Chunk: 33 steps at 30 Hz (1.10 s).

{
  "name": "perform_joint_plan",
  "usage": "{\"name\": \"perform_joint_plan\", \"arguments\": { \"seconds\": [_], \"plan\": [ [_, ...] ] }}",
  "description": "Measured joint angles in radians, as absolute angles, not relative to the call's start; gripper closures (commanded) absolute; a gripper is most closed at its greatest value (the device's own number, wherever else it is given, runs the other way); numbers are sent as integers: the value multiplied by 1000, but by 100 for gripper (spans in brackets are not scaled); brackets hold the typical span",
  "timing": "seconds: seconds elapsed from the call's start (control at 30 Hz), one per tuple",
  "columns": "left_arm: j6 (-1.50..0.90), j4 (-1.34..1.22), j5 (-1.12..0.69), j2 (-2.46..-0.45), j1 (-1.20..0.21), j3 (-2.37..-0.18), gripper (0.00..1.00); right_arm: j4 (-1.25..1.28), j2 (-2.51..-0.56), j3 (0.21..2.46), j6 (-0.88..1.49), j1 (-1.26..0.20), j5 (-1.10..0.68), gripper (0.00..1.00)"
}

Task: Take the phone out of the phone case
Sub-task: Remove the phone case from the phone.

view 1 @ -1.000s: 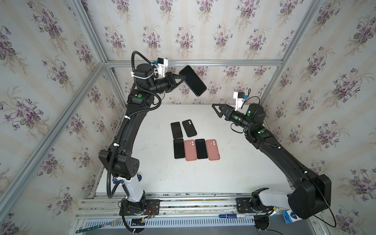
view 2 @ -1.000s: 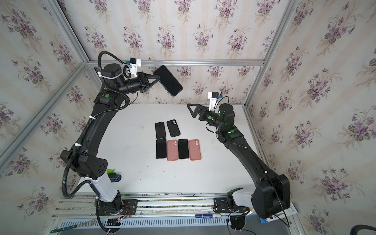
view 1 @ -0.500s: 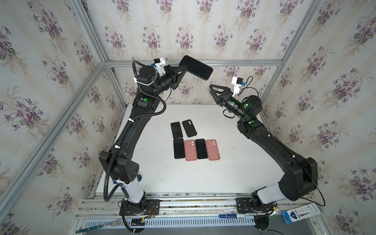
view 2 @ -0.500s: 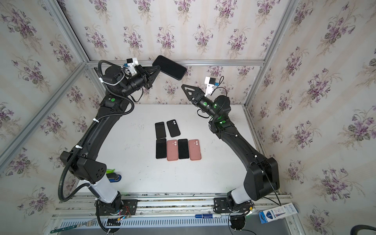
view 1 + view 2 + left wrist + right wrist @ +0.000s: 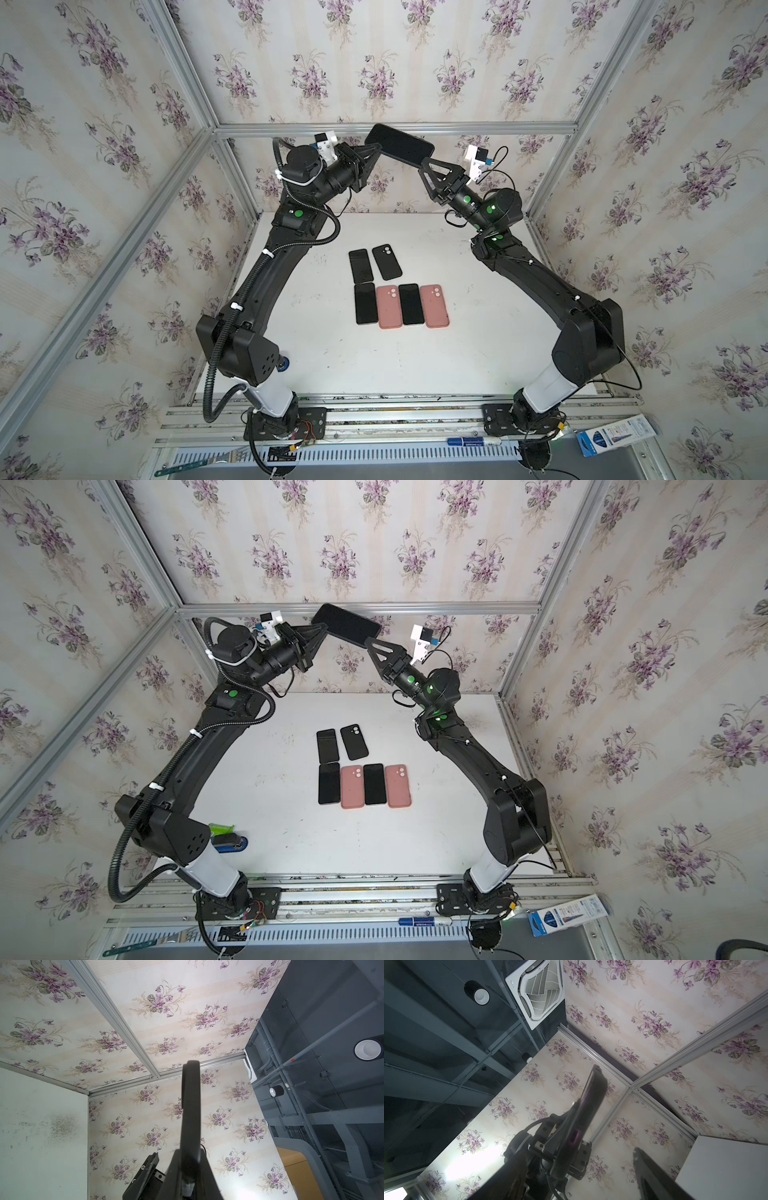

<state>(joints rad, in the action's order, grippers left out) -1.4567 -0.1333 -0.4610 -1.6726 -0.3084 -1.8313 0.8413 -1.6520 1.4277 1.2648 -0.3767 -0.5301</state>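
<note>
A black phone in a black phone case (image 5: 401, 145) (image 5: 347, 625) hangs high above the table, near the back wall. My left gripper (image 5: 376, 147) (image 5: 322, 627) is shut on one end of it. The left wrist view shows the phone case (image 5: 190, 1105) edge-on, rising out of that gripper (image 5: 190, 1159). My right gripper (image 5: 424, 162) (image 5: 370, 644) is at the opposite end with its jaws on either side. In the right wrist view a gap remains between the phone case (image 5: 591, 1105) and one fingertip (image 5: 636, 1150), so this gripper (image 5: 593, 1159) is open.
On the white table (image 5: 324, 365) lie two rows. The back row has a black phone (image 5: 359, 266) and a black case (image 5: 386, 262). The front row has two black phones (image 5: 365, 303) (image 5: 410, 304) and two pink cases (image 5: 388, 306) (image 5: 433, 305). Aluminium frame posts and papered walls enclose the space.
The left arm swung the cased phone up and rightward. The right arm rose from mid-height to the phone's free end, and its jaws have narrowed somewhat.
</note>
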Motion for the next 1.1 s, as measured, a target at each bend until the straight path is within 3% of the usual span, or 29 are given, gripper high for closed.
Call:
{"name": "perform_joint_plan", "arguments": {
  "seconds": [0.23,0.37,0.5,0.83,0.97,1.07,1.1],
  "plan": [
    [-1460,-142,-451,-1667,-312,-1813,100,892,-1682,1446,1313,-377,-542,66],
    [-1460,-146,-442,-1668,-315,-1809,100,918,-1699,1454,1346,-377,-549,70],
    [-1459,-151,-437,-1668,-316,-1804,100,927,-1704,1459,1363,-378,-557,82],
    [-1380,-180,-409,-1673,-325,-1808,100,952,-1735,1472,1436,-380,-563,100],
    [-1359,-205,-402,-1673,-329,-1795,99,959,-1737,1472,1443,-378,-564,100],
    [-1352,-212,-401,-1673,-330,-1792,68,959,-1738,1472,1451,-377,-568,100],
    [-1353,-216,-414,-1673,-331,-1792,64,959,-1738,1472,1448,-377,-573,100]
  ]
}}
